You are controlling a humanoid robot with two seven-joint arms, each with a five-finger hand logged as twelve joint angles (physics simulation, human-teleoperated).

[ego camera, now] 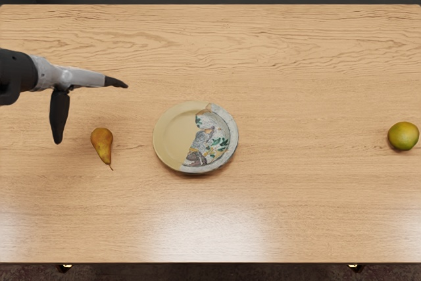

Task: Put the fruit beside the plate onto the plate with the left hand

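Note:
A brown-yellow pear lies on the wooden table just left of a cream plate with a painted patch on its right half. My left hand reaches in from the left edge and hovers up and to the left of the pear, apart from it. Its fingers are spread: one points right, the thumb hangs down. It holds nothing.
A round green-yellow fruit sits far off near the table's right edge. The table's front edge runs along the bottom of the view, with a dark wall behind the far edge.

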